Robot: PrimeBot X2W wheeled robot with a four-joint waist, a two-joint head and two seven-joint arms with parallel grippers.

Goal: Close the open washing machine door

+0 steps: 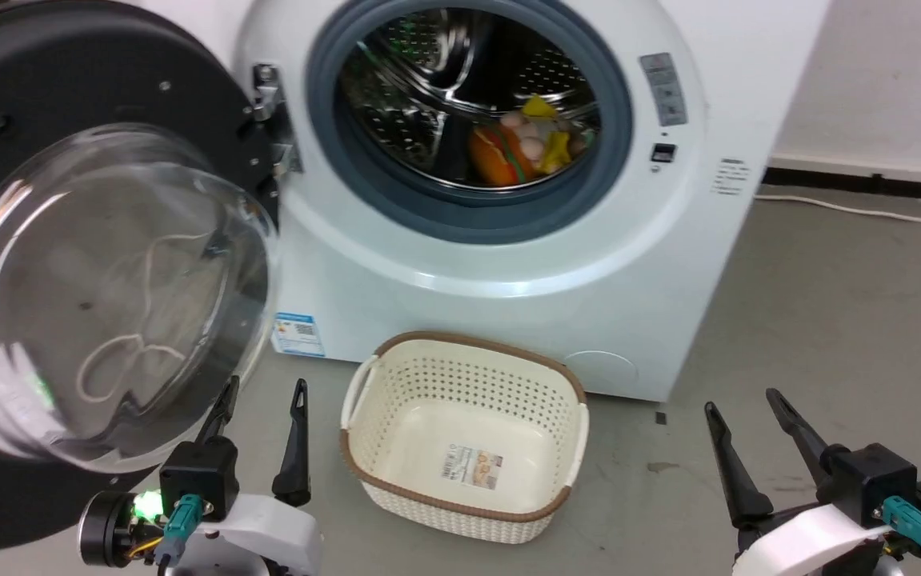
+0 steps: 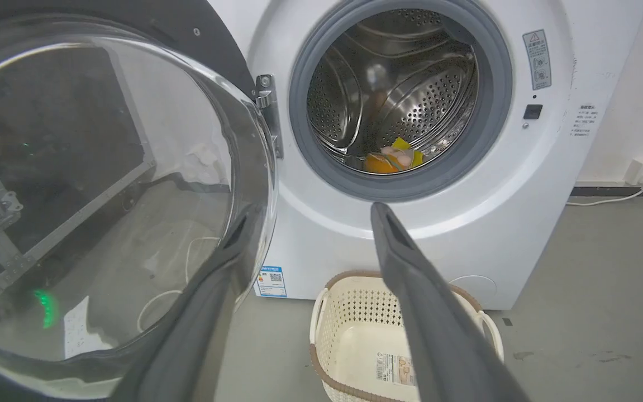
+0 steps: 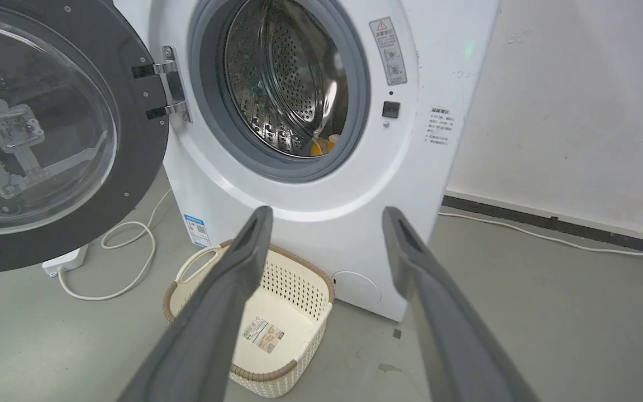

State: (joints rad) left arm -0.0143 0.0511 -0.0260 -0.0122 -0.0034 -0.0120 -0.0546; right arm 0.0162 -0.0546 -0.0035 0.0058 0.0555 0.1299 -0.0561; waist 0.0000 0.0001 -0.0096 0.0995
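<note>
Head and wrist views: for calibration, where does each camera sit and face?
Head view: on head, looking down at the washing machine door, basket; left hand, right hand below.
Left wrist view: left wrist, facing the drum along that hand.
Right wrist view: right wrist, facing the drum obliquely along that hand.
All share door, basket.

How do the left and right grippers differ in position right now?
The left gripper sits by the washing machine door, one finger crossing its glass bowl in view; the right gripper hangs over the floor, far from that door. The left gripper is left of the basket, the right gripper right of it. Both are open and empty.
</note>
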